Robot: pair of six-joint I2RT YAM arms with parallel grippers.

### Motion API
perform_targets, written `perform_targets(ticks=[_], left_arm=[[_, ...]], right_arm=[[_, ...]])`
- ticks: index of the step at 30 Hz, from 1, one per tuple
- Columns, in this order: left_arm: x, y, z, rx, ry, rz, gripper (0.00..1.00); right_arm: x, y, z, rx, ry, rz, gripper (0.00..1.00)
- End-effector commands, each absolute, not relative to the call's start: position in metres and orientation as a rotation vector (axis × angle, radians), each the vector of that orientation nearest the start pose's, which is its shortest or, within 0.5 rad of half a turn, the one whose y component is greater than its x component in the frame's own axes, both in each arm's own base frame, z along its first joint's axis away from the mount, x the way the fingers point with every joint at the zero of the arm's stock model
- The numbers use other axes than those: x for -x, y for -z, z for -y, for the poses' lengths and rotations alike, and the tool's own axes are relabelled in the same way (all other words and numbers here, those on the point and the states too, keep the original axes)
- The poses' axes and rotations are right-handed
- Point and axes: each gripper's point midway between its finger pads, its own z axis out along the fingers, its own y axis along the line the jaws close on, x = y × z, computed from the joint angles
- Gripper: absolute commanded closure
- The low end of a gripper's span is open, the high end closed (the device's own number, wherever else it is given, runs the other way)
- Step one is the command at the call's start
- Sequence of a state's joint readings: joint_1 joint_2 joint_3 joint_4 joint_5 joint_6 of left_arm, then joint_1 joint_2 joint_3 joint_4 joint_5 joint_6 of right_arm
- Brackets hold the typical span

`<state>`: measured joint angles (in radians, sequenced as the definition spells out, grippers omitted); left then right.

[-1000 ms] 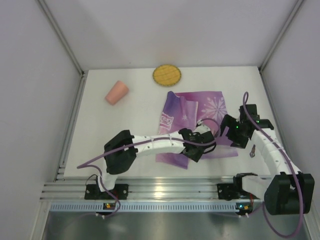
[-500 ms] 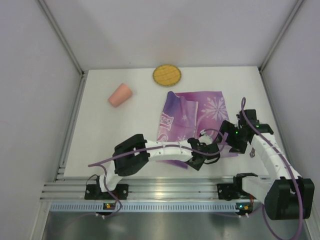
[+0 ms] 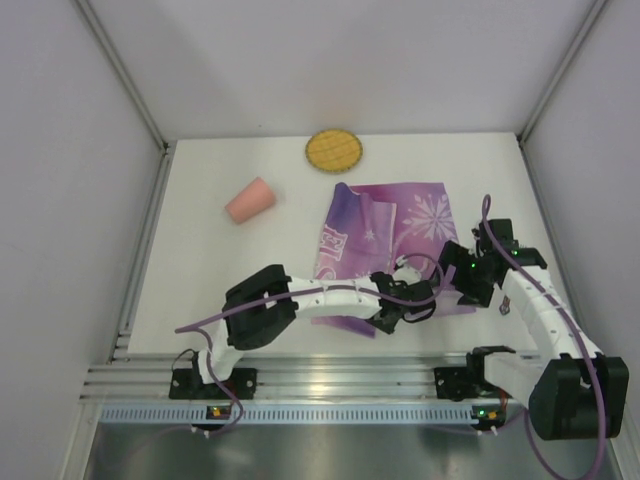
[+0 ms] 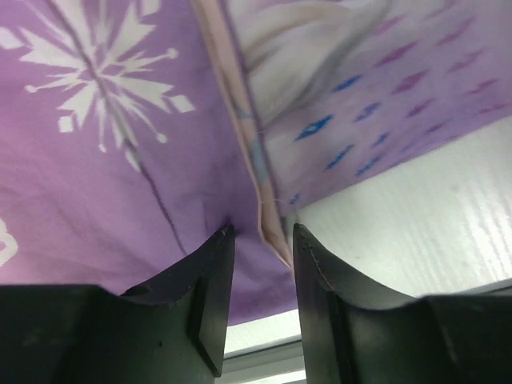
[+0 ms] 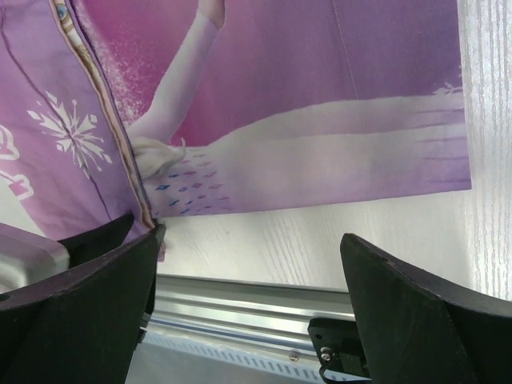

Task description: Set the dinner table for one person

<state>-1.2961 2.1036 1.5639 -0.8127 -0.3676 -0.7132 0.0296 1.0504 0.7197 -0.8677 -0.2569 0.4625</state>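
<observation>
A purple printed placemat (image 3: 400, 225) lies on the white dinner table (image 3: 220, 280), its left part folded over. My left gripper (image 3: 390, 314) is at the mat's near edge. In the left wrist view its fingertips (image 4: 262, 232) press down on the placemat (image 4: 96, 160) with the folded hem between them, and a gap still shows between the jaws. My right gripper (image 3: 462, 272) hovers over the mat's near right corner. In the right wrist view it (image 5: 250, 236) stands wide open above bare table beside the placemat (image 5: 320, 96), holding nothing.
A pink cup (image 3: 249, 201) lies on its side at the left. A yellow plate (image 3: 334, 150) sits at the back centre. A small dark utensil (image 3: 505, 303) lies right of the mat. An aluminium rail (image 3: 320, 378) borders the near edge; walls enclose the sides.
My left gripper has slid to the mat's near edge and narrowed its jaws around the hem. The pink cup has rolled a little to the right. The right gripper has dropped slightly nearer.
</observation>
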Motion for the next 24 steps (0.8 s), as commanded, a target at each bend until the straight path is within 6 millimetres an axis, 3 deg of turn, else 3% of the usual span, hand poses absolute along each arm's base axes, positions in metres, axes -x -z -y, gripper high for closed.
perform_targets(ticks=[1,5,6,7,8,12,15,16,19,22,24], left_arm=[[-0.155,0.006,0.341,-0.673,-0.174,-2.723,0.6],[-0.158,0.009,0.327,-0.648,-0.146,-2.749,0.69],[-0.158,0.009,0.327,-0.651,-0.139,-2.752,0.76],[-0.159,0.009,0.326,-0.668,-0.143,-2.749,0.96],[-0.16,0.007,0.328,-0.671,-0.139,-2.742,1.0],[-0.165,-0.015,0.337,-0.697,-0.094,-2.71,1.0],[-0.173,-0.049,0.361,-0.691,0.041,-2.668,1.0],[-0.173,-0.072,0.378,-0.694,0.154,-2.655,1.0],[-0.185,-0.11,0.398,-0.665,0.323,-2.626,1.0],[-0.191,-0.127,0.401,-0.652,0.377,-2.634,1.0],[-0.191,-0.127,0.398,-0.657,0.392,-2.652,1.0]], right_arm=[[-0.196,-0.086,-0.065,-0.533,-0.478,-2.737,0.02],[-0.197,-0.082,-0.064,-0.549,-0.473,-2.746,0.02],[-0.198,-0.083,-0.064,-0.546,-0.474,-2.74,0.02],[-0.199,-0.082,-0.064,-0.551,-0.472,-2.744,0.02],[-0.201,-0.081,-0.057,-0.6,-0.458,-2.733,0.02],[-0.204,-0.072,-0.055,-0.635,-0.448,-2.746,0.02],[-0.209,-0.061,-0.059,-0.664,-0.491,-2.735,0.02],[-0.205,-0.05,-0.062,-0.686,-0.505,-2.764,0.03],[-0.207,-0.031,-0.068,-0.738,-0.548,-2.803,0.06],[-0.205,-0.018,-0.057,-0.782,-0.44,-2.853,0.07],[-0.204,-0.019,-0.048,-0.802,-0.356,-2.851,0.07]])
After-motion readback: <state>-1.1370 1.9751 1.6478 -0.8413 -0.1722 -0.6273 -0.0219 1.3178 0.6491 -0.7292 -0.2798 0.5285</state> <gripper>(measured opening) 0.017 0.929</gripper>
